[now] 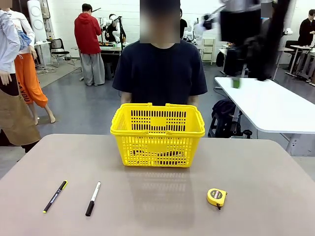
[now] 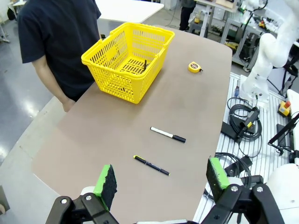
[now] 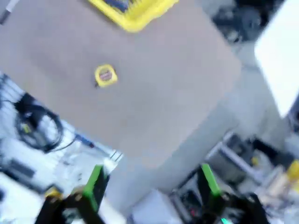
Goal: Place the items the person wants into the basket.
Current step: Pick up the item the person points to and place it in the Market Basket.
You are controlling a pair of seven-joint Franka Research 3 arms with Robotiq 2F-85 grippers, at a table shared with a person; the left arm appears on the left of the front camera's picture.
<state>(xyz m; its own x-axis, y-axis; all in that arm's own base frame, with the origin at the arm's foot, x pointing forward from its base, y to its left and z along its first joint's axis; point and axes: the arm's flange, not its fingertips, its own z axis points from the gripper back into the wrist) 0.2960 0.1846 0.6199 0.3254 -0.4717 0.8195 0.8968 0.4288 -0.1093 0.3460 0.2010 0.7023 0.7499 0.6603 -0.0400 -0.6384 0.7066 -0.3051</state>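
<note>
Basket (image 1: 157, 147) sits far-middle on table (image 1: 256, 167), before the person (image 1: 160, 71); dark items (image 2: 145, 65) lie on its floor, kind unclear. Fingers apart, empty, on left gripper (image 2: 161, 179) and right gripper (image 3: 152, 184). Yellow tape measure (image 1: 216, 197) lies on table, right of basket, well apart.

Left tool (image 2: 161, 176) is black with green pads (image 2: 106, 182); person (image 1: 160, 73) wears navy T-shirt.
</note>
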